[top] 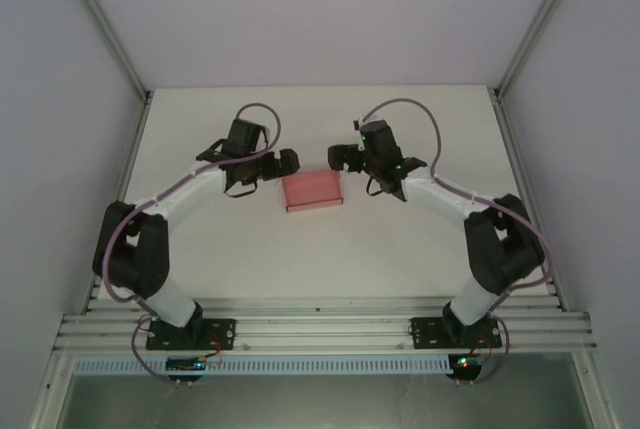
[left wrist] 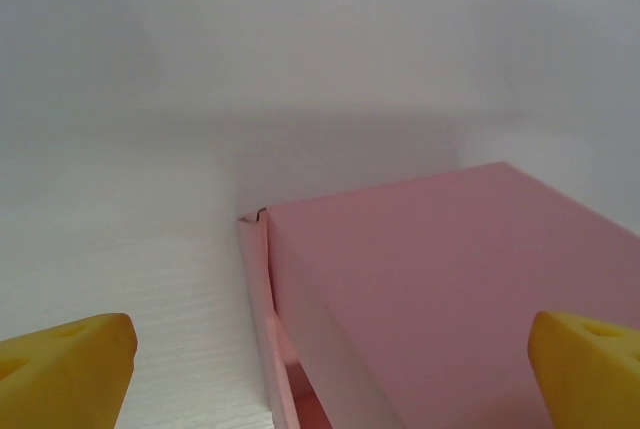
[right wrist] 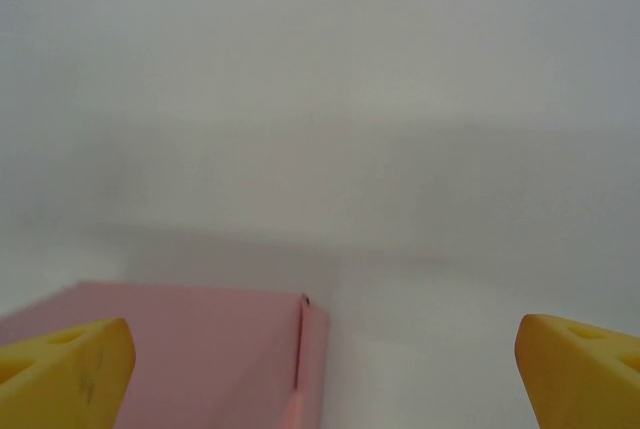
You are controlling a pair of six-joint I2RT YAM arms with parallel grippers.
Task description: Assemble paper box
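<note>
We count one paper box, pink and folded into a rectangular shape, lying on the white bench between two hands. The left hand stands just beside the box's left end, fingers spread apart, gripping nothing. The right hand stands near its right end, likewise spread. Each wrist view shows two yellow fingertips set wide.
</note>
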